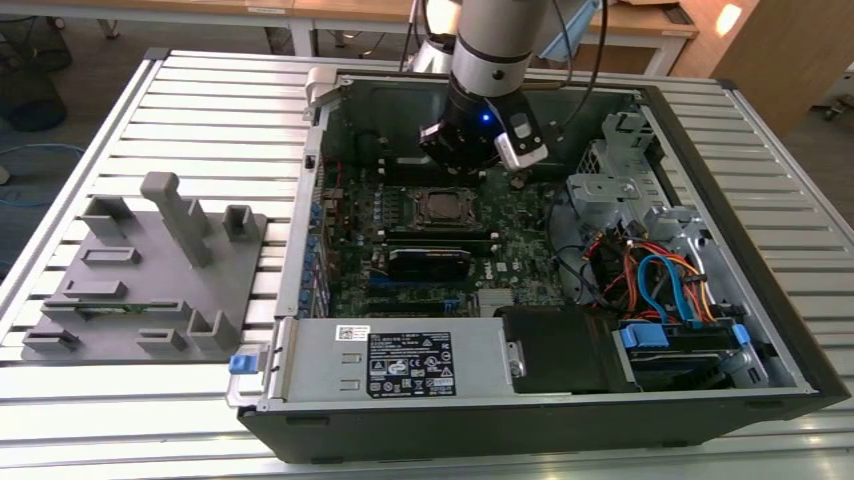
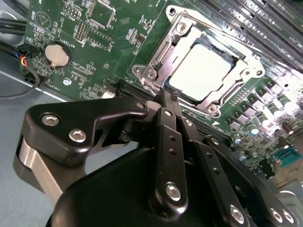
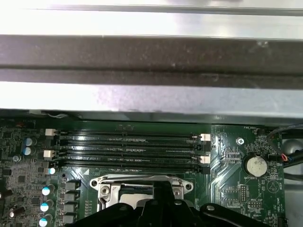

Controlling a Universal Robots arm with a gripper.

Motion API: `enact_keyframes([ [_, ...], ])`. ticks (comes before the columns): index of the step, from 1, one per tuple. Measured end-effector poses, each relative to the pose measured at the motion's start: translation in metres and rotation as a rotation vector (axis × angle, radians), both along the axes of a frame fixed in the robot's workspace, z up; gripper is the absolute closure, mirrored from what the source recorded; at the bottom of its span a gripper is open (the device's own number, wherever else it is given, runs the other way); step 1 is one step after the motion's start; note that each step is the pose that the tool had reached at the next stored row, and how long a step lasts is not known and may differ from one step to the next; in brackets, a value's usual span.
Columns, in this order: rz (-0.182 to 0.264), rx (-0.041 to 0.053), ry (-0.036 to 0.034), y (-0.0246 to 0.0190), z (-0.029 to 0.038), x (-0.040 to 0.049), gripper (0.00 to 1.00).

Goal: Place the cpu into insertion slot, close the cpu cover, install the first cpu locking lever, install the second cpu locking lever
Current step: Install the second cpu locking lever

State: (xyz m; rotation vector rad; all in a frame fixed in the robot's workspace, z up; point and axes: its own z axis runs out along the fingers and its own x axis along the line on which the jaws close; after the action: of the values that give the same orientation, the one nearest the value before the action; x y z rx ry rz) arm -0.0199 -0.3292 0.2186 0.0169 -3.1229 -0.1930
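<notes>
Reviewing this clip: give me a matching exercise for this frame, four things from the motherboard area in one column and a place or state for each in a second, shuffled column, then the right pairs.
Things:
1. cpu
2. cpu cover
3. gripper
4. coin battery

Places or states:
A. round and silvery, in a holder on the green board, off to one side of the socket
B. fingers shut together, tips at the edge of the socket frame
C. silver-grey top showing, lying in the insertion slot
D. metal frame lying down around the chip

Pairs: 1-C, 2-D, 3-B, 4-A
</notes>
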Motion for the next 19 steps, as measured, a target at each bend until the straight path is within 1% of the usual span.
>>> enact_keyframes([
  [3,0.0,0.0001,0.0,-0.0033,-0.0001,0.0,0.9],
  [8,0.0,-0.0003,0.0,-0.0115,-0.0002,0.0,0.9],
  [11,0.0,-0.0007,0.0002,-0.0132,0.0005,-0.0001,0.9],
  [14,0.0,-0.0003,-0.0001,-0.0132,0.0057,0.0,0.9],
  [19,0.0,-0.0003,0.0,-0.0132,0.0201,0.0,0.9],
])
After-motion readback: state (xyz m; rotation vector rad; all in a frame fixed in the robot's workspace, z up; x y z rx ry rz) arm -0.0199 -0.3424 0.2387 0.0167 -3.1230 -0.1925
